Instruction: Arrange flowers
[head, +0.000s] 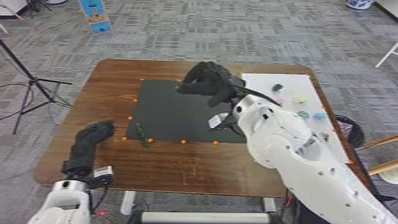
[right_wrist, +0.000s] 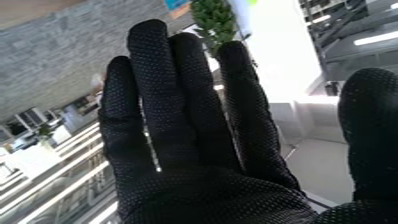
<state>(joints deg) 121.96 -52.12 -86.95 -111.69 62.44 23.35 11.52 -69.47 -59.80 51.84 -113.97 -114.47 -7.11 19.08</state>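
"While our right hand (head: 210, 84) hangs above the black mat (head: 169, 112), how are its fingers (right_wrist: 160, 100)?"

"Straight and slightly spread, thumb apart. Our left hand (head: 95, 132) is at the worktop's (head: 178, 172) left side; we can't tell whether it's open."

"And our flowers?"

"We see a green stem (head: 142, 134) at the mat's near-left corner, and probably small blossoms (head: 300, 99) on the white sheet (head: 262, 80)."

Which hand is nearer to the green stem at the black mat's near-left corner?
Left. The left hand is just left of the green stem; the right hand is farther off, over the black mat's far right part.
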